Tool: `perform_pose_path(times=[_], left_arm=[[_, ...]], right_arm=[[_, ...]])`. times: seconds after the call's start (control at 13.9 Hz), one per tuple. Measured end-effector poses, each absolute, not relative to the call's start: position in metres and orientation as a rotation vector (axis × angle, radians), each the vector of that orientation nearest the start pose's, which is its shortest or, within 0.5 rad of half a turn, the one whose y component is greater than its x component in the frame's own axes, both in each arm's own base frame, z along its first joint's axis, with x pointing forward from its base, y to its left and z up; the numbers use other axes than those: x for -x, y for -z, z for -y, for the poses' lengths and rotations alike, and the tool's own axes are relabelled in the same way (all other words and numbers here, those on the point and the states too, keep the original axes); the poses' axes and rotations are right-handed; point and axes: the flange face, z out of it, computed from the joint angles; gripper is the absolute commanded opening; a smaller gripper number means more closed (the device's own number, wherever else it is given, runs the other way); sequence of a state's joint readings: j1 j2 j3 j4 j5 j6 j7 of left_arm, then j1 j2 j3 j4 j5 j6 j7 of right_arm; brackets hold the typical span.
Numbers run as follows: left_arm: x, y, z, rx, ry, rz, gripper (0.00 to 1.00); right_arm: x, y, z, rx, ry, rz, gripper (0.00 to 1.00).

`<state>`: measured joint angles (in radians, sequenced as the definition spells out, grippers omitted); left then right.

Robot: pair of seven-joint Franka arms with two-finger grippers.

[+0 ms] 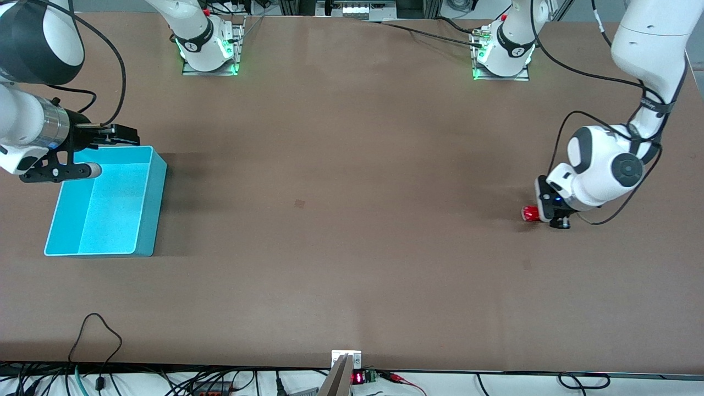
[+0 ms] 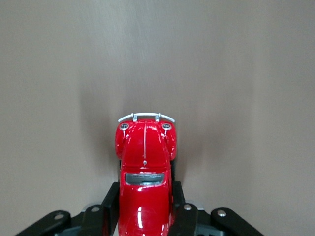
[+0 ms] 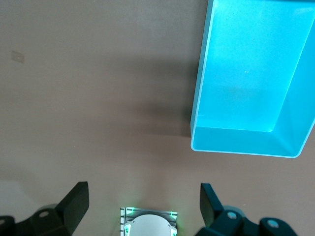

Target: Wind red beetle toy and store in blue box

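While the left gripper point(image 1: 551, 215) clamps the red beetle toy point(image 1: 530, 213) low on the table at the left arm's end — bumper at twelve o'clock in its wrist view, presumably for winding — the right gripper point(image 3: 143, 201) waits wide open over the empty blue box point(image 1: 151, 209).

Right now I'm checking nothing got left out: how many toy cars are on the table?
1. The red car sits at the left arm's end of the table, gripped by the left claw. None shows in the blue box.
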<state>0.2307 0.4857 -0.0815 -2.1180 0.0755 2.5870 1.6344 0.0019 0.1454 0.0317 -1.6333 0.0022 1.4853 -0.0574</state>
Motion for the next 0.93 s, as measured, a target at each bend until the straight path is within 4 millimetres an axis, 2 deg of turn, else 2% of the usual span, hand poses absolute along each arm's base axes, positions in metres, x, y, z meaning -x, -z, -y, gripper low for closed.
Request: perform_pose_path(times=[0.22,0.43,0.5,0.57,0.79,0.86,0.93], left_arm=[[-0.559,-0.179,-0.14,2.223,-0.008,-2.23,0.24],[-0.548,-0.179,-0.191,2.261,0.001,-2.183,0.25],[-0.546,-0.179,-0.201,2.276,0.003,-2.166,0.52],[-0.545,-0.179,-0.207,2.285,0.004,-2.156,1.0],[-0.542,-0.177,-0.206,2.323,-0.038,-2.192,1.0],[-0.546,-0.184,-0.199,2.335,-0.067,-2.239,1.0],[-0.559,-0.202,-0.183,2.324,-0.082,-2.298,1.0]], right_arm=[[-0.573,-0.507,-0.018,3.095,-0.457,0.14,1.0],[-0.573,-0.507,-0.018,3.095,-0.457,0.14,1.0],[-0.573,-0.507,-0.018,3.095,-0.457,0.14,1.0],[-0.573,-0.507,-0.018,3.095,-0.457,0.14,1.0],[-0.573,-0.507,-0.018,3.095,-0.457,0.14,1.0],[-0.573,-0.507,-0.018,3.095,-0.457,0.14,1.0],[-0.573,-0.507,-0.018,3.095,-0.457,0.14,1.0]])
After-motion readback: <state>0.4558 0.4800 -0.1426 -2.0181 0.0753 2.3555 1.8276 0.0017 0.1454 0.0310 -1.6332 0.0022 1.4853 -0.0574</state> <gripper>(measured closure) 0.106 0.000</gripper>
